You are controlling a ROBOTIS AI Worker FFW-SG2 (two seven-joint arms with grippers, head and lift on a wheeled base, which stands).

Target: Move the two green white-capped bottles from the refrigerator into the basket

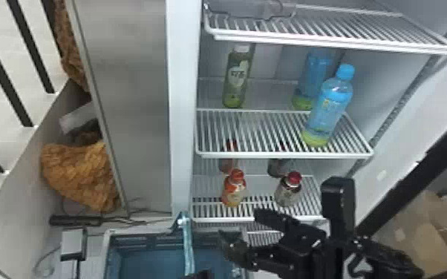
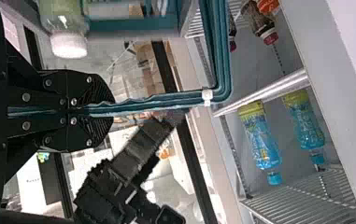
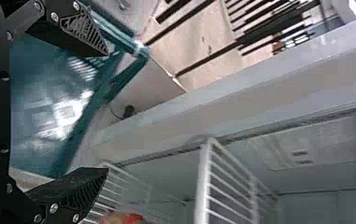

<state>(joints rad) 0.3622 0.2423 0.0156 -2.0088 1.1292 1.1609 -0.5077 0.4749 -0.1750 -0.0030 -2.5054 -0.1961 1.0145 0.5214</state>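
Calling it from the refrigerator: two green white-capped bottles in play, and they're split. One green bottle (image 1: 237, 78) stands upright on the middle shelf (image 1: 286, 155), toward the back and on the left; the other green bottle (image 2: 66, 28) is cap up down at the basket (image 1: 213, 256), its lower part out of sight, so how it rests is hard to tell. That's one basket, with one handle (image 1: 188, 241), and the left end effector (image 1: 201, 275) has its two fingers clamped on that handle. Over on the other side, the right end effector (image 1: 242, 227) sits in front of the lower shelves, near the basket, its two fingers well apart. Sharing the middle shelf, to the right of the green one, are two blue bottles: one blue bottle (image 1: 329, 107) up near the front edge, one (image 1: 311, 79) farther back. Drop down a level and there are two small bottles side by side, an orange one (image 1: 233, 191) with a red-orange cap and a dark one (image 1: 289, 191) with a red cap, plus two more bottle shapes behind them, partly hidden by the shelf above.
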